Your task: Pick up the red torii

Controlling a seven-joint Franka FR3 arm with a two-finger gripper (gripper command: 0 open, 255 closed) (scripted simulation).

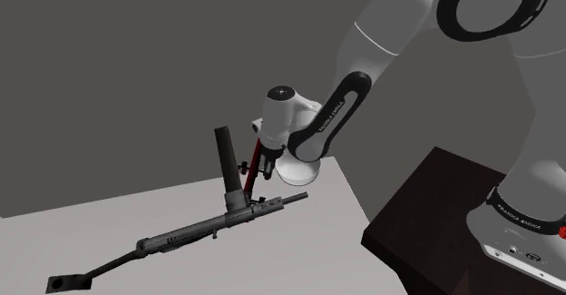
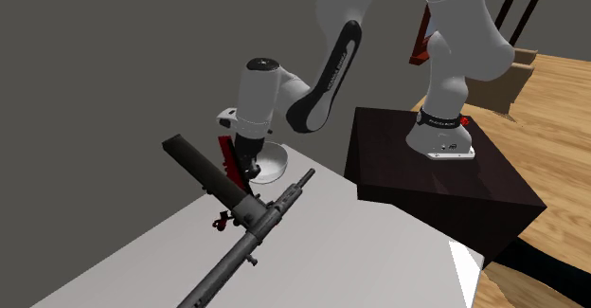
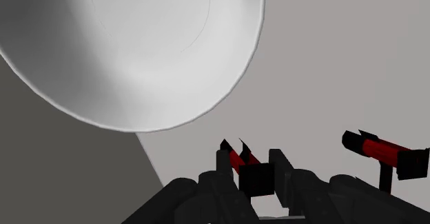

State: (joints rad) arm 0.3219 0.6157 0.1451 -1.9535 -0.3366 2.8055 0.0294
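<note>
Much of the red torii [image 2: 225, 151] behind the tool [image 2: 247, 168] and gun [image 2: 250, 219]

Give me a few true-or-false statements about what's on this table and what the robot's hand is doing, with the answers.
1. A long dark gun lies on the light table. True.
2. The white bowl sits on the wooden floor. False: it rests on the table, right beside the gripper.
3. The gripper is shut on part of the red torii. True.
4. The arm's stand is a white box. False: it is a dark box next to the table.
</note>
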